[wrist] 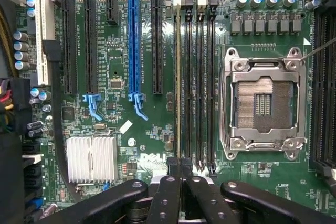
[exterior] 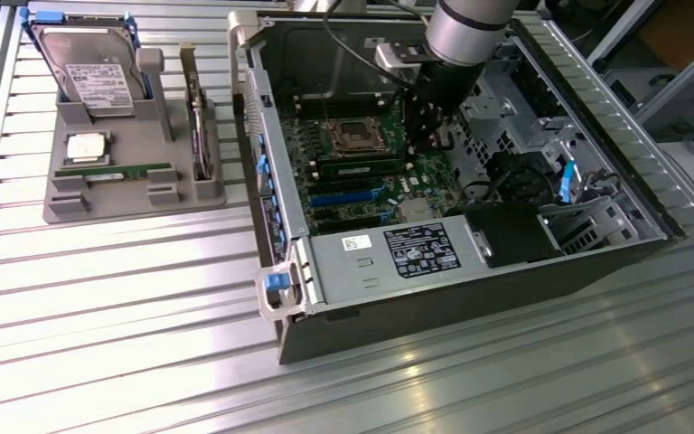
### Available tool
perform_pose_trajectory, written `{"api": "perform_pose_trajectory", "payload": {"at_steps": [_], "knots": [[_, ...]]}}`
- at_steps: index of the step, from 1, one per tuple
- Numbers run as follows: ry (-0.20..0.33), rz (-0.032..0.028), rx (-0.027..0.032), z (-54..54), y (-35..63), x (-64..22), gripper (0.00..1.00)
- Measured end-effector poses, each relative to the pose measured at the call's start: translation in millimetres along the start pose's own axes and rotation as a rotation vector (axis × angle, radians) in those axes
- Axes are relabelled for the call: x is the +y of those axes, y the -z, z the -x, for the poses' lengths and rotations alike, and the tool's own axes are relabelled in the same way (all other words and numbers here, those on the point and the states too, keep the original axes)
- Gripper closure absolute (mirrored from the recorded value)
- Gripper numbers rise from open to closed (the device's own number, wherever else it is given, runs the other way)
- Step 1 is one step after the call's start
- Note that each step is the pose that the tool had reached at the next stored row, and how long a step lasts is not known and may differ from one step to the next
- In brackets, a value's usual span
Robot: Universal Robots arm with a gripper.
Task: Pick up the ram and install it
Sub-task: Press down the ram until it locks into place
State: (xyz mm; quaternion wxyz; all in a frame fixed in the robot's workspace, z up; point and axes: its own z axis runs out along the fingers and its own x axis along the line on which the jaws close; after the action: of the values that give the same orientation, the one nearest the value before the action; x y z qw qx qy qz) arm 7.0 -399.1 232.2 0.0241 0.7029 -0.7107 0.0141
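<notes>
Two containers sit on the ribbed metal bench (exterior: 106, 298). The larger, an open computer case (exterior: 444, 298), holds a green motherboard (exterior: 360, 181) and a grey power supply (exterior: 371, 258) whose labels are too small to read. The arm (exterior: 468, 32) reaches down into the case and hides part of the board. The smaller, a grey tray (exterior: 130, 203) at the exterior view's left, holds a hard drive (exterior: 97, 68), an upright card (exterior: 199, 127), a square silver processor chip (exterior: 88, 146) and the ram (exterior: 115, 170), which stands on its long edge near the tray's front, well apart from the claw (wrist: 181, 169). The claw's fingers are pressed together at the end of the memory slots (wrist: 195, 82), beside the empty processor socket (wrist: 265, 103). A thin strip stands edge-on in the nearest slot; whether the fingers pinch it is unclear. "DELL" is printed near the heatsink (wrist: 92, 159).
</notes>
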Motion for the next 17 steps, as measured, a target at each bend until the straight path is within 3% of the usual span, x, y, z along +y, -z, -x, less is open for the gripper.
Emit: {"api": "perform_pose_trajectory", "payload": {"at_steps": [2,3,13,14,15,17], "knots": [[0.000,-0.0018,-0.0012,-0.1,2.8,0.0,0.89],[0.000,-0.0017,-0.0005,-0.6,10.3,0.1,0.89],[0.000,0.0035,-0.0002,0.1,-4.5,-0.1,0.89],[0.000,0.0015,-0.0027,0.1,3.0,0.0,0.89],[0.000,-0.0012,-0.0003,-0.6,9.2,1.4,0.89],[0.000,-0.0036,-0.0009,-0.6,9.0,12.9,0.89]]}}
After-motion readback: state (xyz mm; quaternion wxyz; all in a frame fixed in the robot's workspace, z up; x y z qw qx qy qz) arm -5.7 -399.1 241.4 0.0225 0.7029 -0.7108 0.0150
